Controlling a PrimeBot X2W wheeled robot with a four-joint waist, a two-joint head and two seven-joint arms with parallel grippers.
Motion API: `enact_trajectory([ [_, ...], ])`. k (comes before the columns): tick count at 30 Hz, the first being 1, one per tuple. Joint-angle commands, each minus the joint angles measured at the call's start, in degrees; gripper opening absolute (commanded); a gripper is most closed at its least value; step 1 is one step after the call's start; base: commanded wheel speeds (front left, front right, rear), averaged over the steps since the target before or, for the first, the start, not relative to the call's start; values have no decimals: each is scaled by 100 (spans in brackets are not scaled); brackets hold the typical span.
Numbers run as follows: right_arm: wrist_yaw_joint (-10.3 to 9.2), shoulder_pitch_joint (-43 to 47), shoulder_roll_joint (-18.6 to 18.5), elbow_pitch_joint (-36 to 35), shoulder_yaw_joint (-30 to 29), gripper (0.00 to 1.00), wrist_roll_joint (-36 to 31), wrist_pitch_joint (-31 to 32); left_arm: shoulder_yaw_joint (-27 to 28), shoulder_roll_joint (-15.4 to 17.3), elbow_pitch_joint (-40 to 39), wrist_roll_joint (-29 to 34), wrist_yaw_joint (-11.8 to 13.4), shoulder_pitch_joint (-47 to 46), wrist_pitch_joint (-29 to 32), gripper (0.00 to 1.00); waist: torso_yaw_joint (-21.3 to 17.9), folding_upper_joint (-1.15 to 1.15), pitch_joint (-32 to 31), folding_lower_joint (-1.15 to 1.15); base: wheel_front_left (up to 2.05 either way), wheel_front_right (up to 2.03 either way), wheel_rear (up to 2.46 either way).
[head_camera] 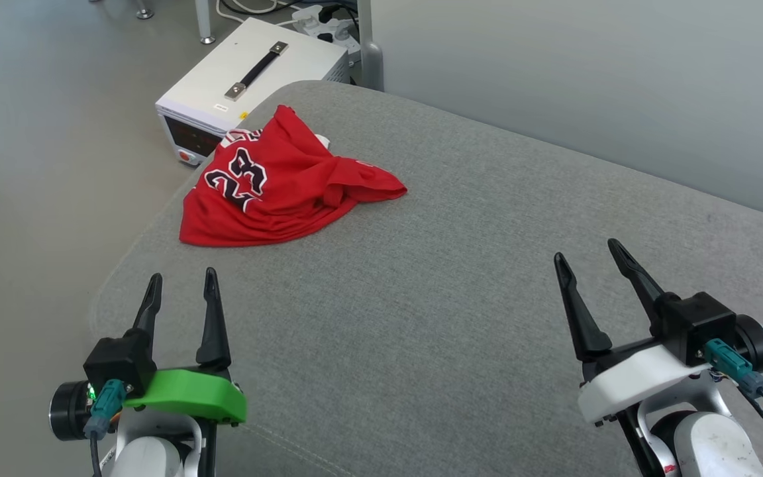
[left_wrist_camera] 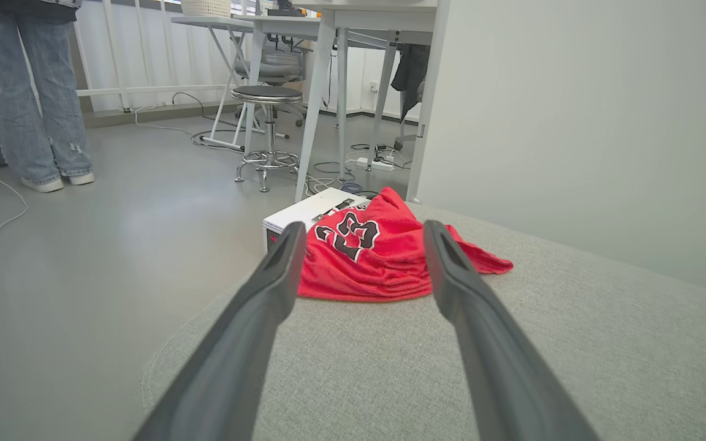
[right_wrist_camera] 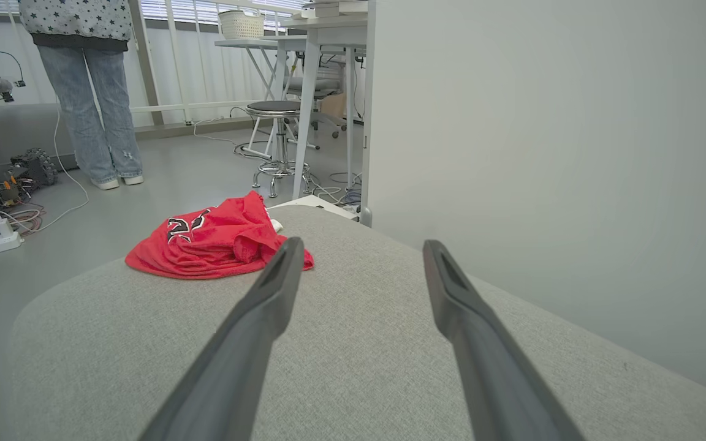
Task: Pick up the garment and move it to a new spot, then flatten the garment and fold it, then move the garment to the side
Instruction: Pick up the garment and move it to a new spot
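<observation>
**The garment** [head_camera: 275, 192], a red jersey shirt of thin, soft cloth with a black, white-outlined 23 facing up, lies crumpled in a loose heap at the far left of the grey woven-fabric padded surface [head_camera: 461, 318], close to its rounded far-left edge. A scrap of white trim shows at its far side.

**Handling.** Judged from its folds, it is light, limp and without stiffness. It will probably drape and bunch when lifted, drag rather than slide on the rough weave, and tolerate a firm pinch. Sensible holds would be the raised ridge of cloth at its right, or the hem along its near edge. Two well-separated pinches there should make the cloth open out as it rises.

**Tools.** The left tool [head_camera: 183, 274], on a green mount, hovers at the near left with its two dark fingers apart and nothing between them. The right tool [head_camera: 585, 250], on a white mount, hovers at the near right, likewise spread and empty. Both are well apart from the garment, and the left one points straight at it.

**Room.** The surface stretches broad to the right and near. Beyond its far-left edge a white box-shaped instrument with a black strap handle [head_camera: 249, 79] stands on the smooth grey floor [head_camera: 37, 165]. A plain pale wall [head_camera: 587, 79] runs along the far right. Farther off are a round black-seated stool on a chrome base [left_wrist_camera: 267, 95], white tables [left_wrist_camera: 365, 6], and a person in blue jeans [left_wrist_camera: 53, 92] standing
</observation>
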Motion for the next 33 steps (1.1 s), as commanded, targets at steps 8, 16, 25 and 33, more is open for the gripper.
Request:
enact_trajectory([
  [8, -9, -162, -55, -89, 66, 100, 18, -40, 40, -34, 54, -86, -27, -176, -138, 100, 278, 0, 78, 0, 0, 0, 0],
  [16, -9, -193, -65, -110, 33, 100, 35, -1, 69, -34, 28, -116, -16, -205, -140, 100, 213, 0, 167, 0, 0, 0, 0],
  [25, -9, -351, -188, -290, 9, 100, 21, 144, 221, -25, 173, -231, -30, -558, -140, 100, 16, 0, 535, 0, 0, 0, 0],
  [33, -9, -624, -412, -551, -78, 100, 36, 326, 467, 262, 702, -470, -83, -1586, 29, 100, -366, 0, 1157, 0, 0, 0, 0],
])
